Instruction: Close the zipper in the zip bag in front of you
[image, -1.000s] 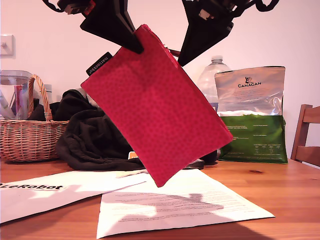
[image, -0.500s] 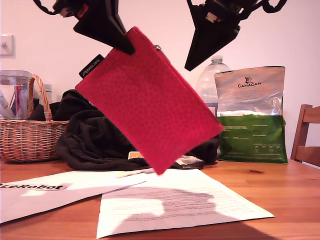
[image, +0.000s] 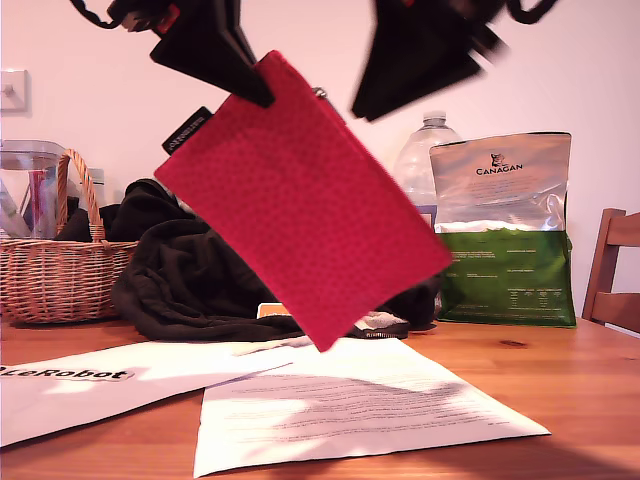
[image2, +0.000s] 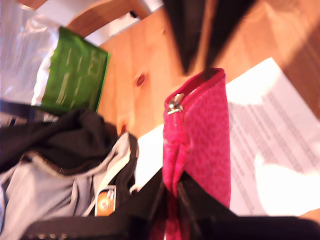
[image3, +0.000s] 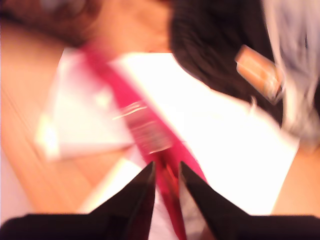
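The pink-red zip bag (image: 300, 200) hangs tilted above the table, its black label (image: 187, 130) toward the exterior view's left. My first gripper (image: 255, 92) is shut on its upper corner, and the first wrist view looks down the bag (image2: 200, 130) from that grip (image2: 170, 187). The zipper's silver pull (image: 318, 93) (image2: 172, 104) sits on the top edge close to that corner. My second gripper (image: 358, 112), motion-blurred, hovers just above the zipper edge at the exterior view's upper right. Its fingers (image3: 150, 190) stand a narrow gap apart with the pink edge (image3: 145, 130) showing between them.
Under the bag lie printed papers (image: 350, 400) on the wooden table (image: 580, 380). Behind are a wicker basket (image: 55, 270), a heap of black clothing (image: 190, 270), a water bottle (image: 425, 150) and the green-and-silver Canagan bag (image: 505, 230). A chair (image: 615, 270) stands at the exterior view's right.
My second gripper drew away from the zipper edge toward the exterior view's right, then swung back toward it. The bag lifted and swayed slightly in my first gripper's hold.
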